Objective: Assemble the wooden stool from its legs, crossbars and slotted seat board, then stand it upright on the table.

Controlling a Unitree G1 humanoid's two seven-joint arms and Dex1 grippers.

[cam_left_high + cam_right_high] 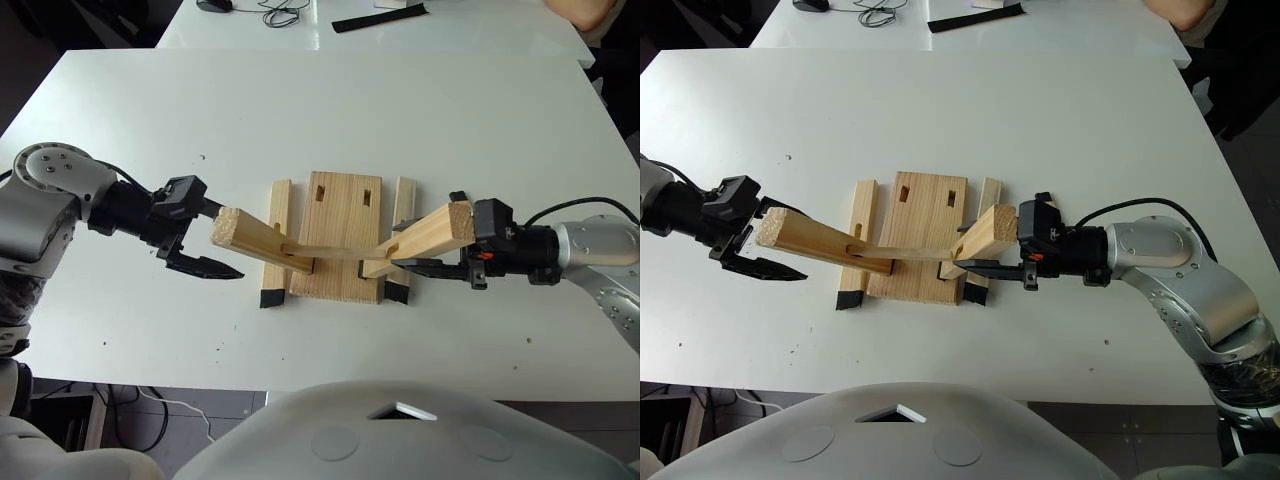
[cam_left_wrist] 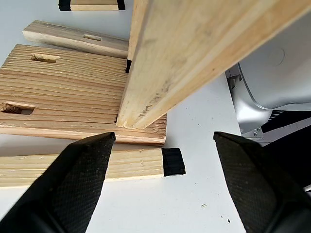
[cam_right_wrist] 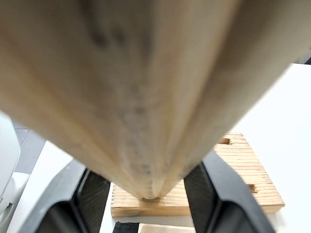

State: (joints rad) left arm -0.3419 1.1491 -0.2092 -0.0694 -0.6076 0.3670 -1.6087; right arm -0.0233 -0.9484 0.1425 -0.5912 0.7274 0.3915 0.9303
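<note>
The slotted seat board (image 1: 340, 215) lies flat at the table's middle. Over it two wooden legs tilt up in a V, joined by a thin crossbar (image 1: 330, 252). My right gripper (image 1: 440, 252) is shut on the right leg (image 1: 425, 238), its fingers (image 3: 92, 194) hugging the wood. The left leg (image 1: 262, 242) has its raised end just beyond the spread fingers (image 2: 73, 184) of my left gripper (image 1: 230, 241), which is open and not pinching it. Its lower end (image 2: 141, 116) meets the board (image 2: 58, 97).
Two more legs with black tips lie flat along the board's sides, one on the left (image 1: 280, 205) and one on the right (image 1: 404, 190). A second table behind carries cables and a black strap (image 1: 380, 18). The white table (image 1: 300, 110) is bare beyond the board.
</note>
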